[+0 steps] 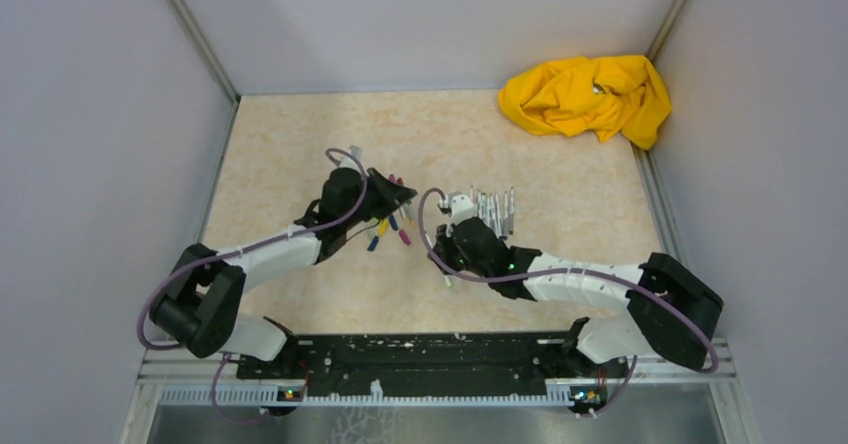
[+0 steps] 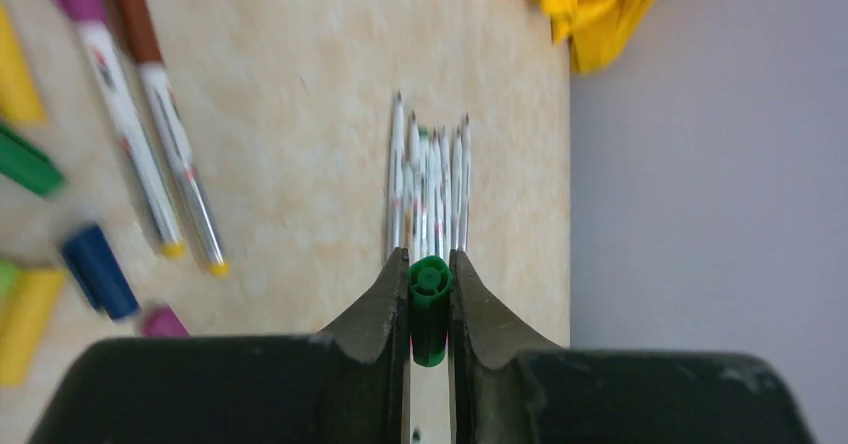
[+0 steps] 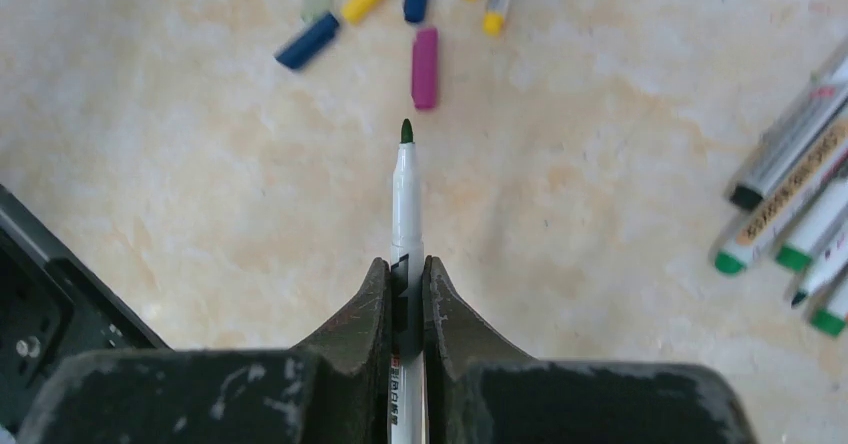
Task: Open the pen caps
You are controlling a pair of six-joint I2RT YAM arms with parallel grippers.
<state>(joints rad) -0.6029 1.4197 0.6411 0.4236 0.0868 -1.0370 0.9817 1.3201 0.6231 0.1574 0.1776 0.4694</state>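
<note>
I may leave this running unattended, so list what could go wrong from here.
1. The right gripper holds the green pen, uncapped, its tip bare; laid down carelessly, it may mark the table.
2. The left gripper pinches the small green cap; released from height, it could bounce or roll among the loose caps and capped pens.
3. The uncapped pens lie tightly packed; adding this one may scatter them.

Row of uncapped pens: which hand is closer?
Right. The right hand, shut on a green pen, sits just beside the row of uncapped pens; the left hand, holding a green cap, is farther left, by the loose caps.
</note>
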